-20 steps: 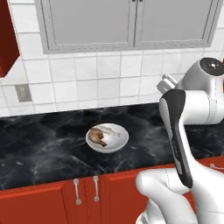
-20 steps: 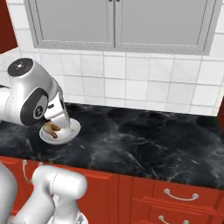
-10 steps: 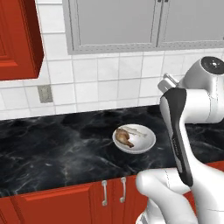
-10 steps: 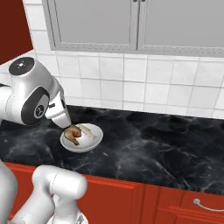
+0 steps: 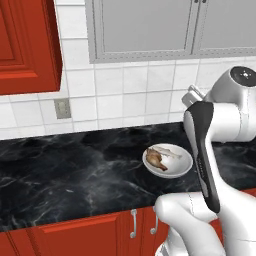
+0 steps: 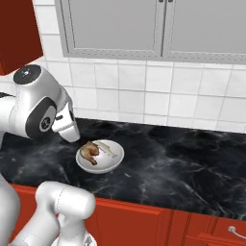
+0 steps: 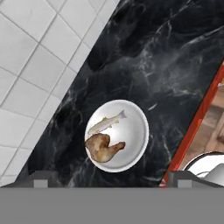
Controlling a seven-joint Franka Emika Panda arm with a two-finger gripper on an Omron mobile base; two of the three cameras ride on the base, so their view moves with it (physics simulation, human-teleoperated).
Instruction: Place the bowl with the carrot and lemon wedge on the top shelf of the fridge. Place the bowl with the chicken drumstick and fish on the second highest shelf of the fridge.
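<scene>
Resting on counter (image 5: 75,175), white bowl (image 7: 135,131), drumstick (image 7: 103,147), fish (image 7: 105,124) perhaps overlapping

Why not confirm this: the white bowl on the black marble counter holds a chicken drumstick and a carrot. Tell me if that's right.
Not quite. The white bowl on the black marble counter holds the chicken drumstick and a fish, not a carrot. The hand view shows it from above: a slim pale fish beside the drumstick.

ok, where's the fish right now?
The fish lies in the white bowl on the black marble counter, beside the chicken drumstick on its wall side; in the left base view the bowl sits right of centre, near the arm.
</scene>
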